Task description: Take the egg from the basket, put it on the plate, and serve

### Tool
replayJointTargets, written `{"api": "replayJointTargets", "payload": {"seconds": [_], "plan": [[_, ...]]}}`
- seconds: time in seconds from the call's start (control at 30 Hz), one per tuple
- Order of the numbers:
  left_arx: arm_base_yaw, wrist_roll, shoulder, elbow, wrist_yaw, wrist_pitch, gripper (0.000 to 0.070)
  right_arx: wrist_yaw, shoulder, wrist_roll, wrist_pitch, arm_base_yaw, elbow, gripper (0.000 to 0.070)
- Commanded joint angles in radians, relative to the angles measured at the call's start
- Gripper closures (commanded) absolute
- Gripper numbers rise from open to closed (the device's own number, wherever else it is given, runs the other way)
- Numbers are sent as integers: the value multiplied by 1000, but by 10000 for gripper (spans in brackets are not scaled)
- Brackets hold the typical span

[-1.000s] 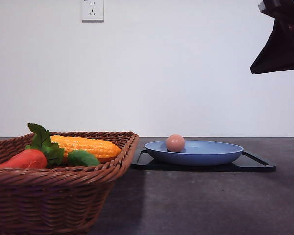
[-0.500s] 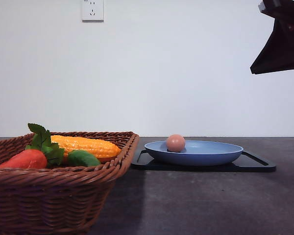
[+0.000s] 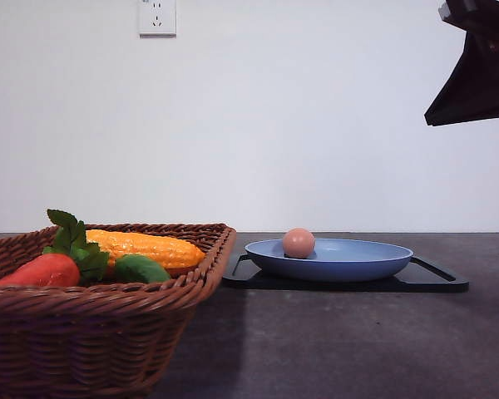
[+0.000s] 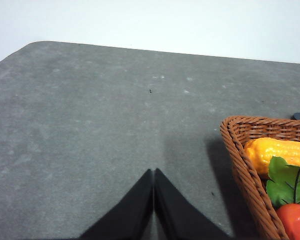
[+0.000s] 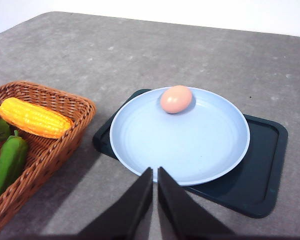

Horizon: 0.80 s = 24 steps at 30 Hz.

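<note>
Low front view; wrist views (overhead) share basket (image 3: 108, 283).

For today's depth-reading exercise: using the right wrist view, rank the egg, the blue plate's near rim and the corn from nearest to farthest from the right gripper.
1. Plate near rim, just beyond the right gripper.
2. Egg, on the plate's far side.
3. Corn, off sideways in the basket.

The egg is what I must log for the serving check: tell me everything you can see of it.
The egg is small, smooth and pinkish-tan with a matte skin, whole and unmarked as far as shows. It lies on its side on the blue plate, near the rim, on the side toward the basket. Only the plate touches it. The plate sits on a black tray. No gripper holds it.
</note>
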Motion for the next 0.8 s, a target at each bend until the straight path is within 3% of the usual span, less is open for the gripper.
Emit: {"api": "replayJointTargets", "payload": {"seconds": [0.0, 0.13, 0.27, 0.77], "plan": [[2, -8, -2, -27, 0, -5, 700, 18, 4, 0, 18, 6, 5, 700], [2, -8, -2, -27, 0, -5, 700, 74, -30, -14, -3, 1, 3, 700], [2, -8, -2, -27, 0, -5, 700, 106, -151, -104, -7, -45, -20, 700], [2, -8, -2, -27, 0, -5, 700, -200, -593, -121, 2, -436, -282, 700]]}}
